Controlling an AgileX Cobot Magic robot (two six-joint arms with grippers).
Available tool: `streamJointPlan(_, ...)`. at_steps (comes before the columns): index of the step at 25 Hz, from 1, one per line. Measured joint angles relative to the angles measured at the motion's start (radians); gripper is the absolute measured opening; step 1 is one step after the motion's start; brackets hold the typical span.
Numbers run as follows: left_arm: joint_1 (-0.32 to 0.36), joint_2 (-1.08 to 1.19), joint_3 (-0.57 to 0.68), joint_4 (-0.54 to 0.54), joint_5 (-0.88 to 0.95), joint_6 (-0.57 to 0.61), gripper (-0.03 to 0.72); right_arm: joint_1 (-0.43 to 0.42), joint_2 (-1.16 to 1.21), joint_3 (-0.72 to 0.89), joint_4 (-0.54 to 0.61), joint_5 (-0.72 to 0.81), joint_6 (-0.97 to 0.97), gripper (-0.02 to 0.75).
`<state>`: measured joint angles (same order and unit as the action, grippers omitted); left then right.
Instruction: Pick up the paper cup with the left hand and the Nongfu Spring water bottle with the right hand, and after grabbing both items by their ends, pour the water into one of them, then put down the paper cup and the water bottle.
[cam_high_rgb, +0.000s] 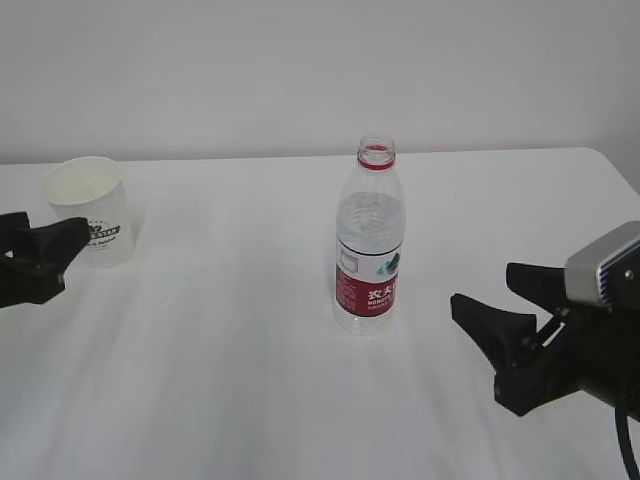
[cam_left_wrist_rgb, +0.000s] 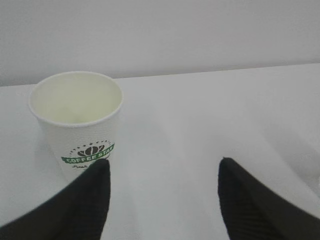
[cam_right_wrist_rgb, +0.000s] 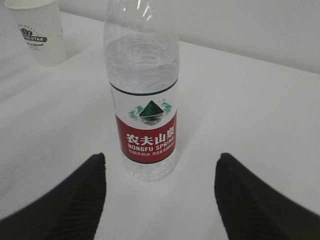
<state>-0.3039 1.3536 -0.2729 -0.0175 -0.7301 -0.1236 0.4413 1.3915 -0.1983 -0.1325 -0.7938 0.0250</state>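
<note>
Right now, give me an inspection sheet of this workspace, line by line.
Surface: white table, bare and dry-looking.
Job's things: small white paper cup with green logo upright, far left, looks empty; clear ribbed plastic water bottle with red label upright mid-table, cap off, partly filled.
Clutter: nothing seen.
Grippers: black left gripper open, cup off to its left side, not between the fingers; black right gripper open, short of the bottle, roughly lined up with it.
Cables: black cable under the right arm.
Surroundings: plain pale wall.

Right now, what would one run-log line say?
left gripper: open, near paper cup | right gripper: open, facing Nongfu Spring water bottle | nothing held
</note>
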Motion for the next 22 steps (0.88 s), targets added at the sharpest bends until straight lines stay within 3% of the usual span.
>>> streamJointPlan(10,0.000,0.016,0.052,0.072,-0.125,-0.008,0.484,0.000,0.233,0.000,-0.027,-0.322,-0.010,0.519)
streamJointPlan(22,0.000,0.090,0.052,0.040,-0.227,0.044,0.483,0.000,0.386,-0.033,-0.027,-0.341,-0.025,0.551)
